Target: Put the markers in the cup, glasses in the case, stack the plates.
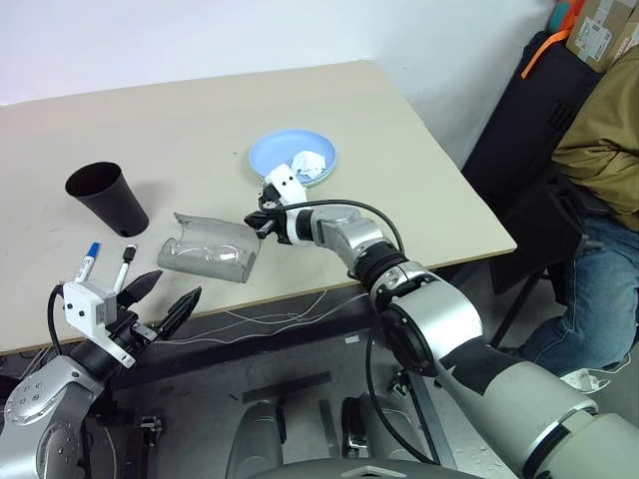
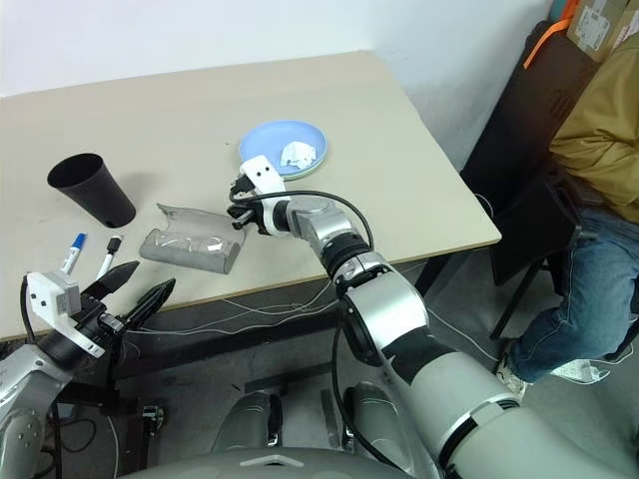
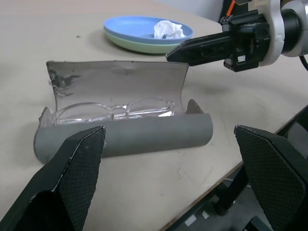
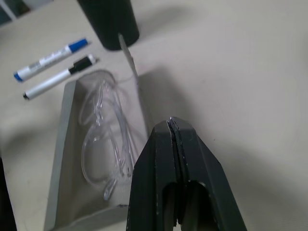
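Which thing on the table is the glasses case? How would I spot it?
Look at the big beige table, near its front edge, between the black cup and the stacked plates. There lies the grey case, long and rounded, its lid standing open with the clear glasses inside. Nothing else there is grey or hinged.

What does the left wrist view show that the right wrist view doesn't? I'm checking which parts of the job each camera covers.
Left wrist view alone: the stacked plates, blue on green, with a crumpled tissue on top, and the right hand seen from the side, shut, near the raised lid's corner.

Right wrist view alone: the markers, lying on the table beside the cup, not yet inside it.

Both: the case lying open on the table, with the glasses resting inside.
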